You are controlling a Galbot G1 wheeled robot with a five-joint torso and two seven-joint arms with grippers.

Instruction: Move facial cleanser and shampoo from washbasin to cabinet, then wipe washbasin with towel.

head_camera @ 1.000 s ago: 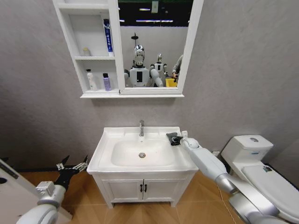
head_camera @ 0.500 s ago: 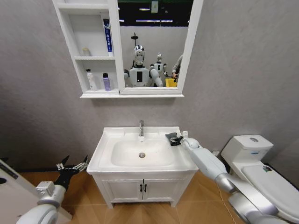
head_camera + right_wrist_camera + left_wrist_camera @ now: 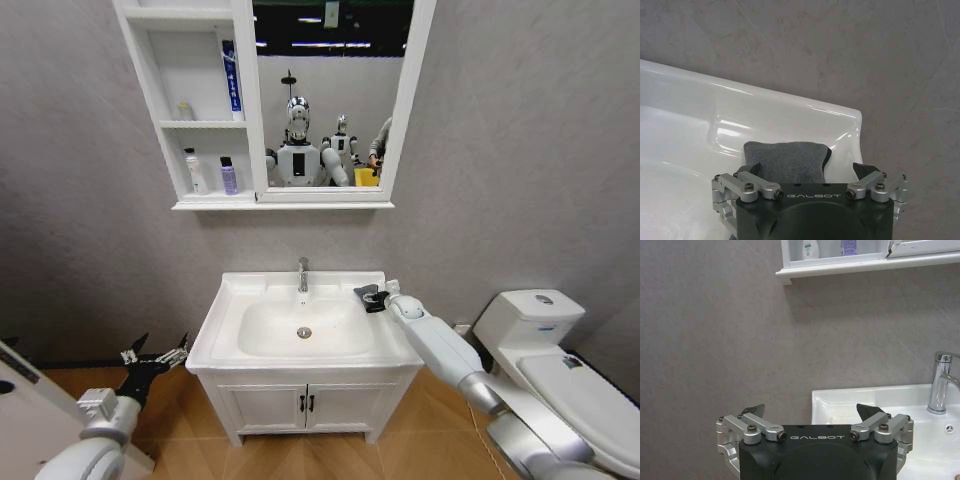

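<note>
bottles (image 3: pixel 210 174) stand on the cabinet (image 3: pixel 190 120) shelf and the washbasin (image 3: pixel 260 288) deck is bare of them, so wiping remains: the right gripper (image 3: pixel 809 172), jaws apart, straddles the towel (image 3: pixel 786 162) at the basin's rear corner, while the left gripper (image 3: pixel 812 416) hangs open beside the vanity.

The right gripper (image 3: pixel 374 297) has crept a little further in along the back right corner of the washbasin (image 3: pixel 232 291), toward the faucet (image 3: pixel 302 275), jaws spread wide over the dark towel (image 3: pixel 369 297), which has slid slightly that way along the rim with it
</note>
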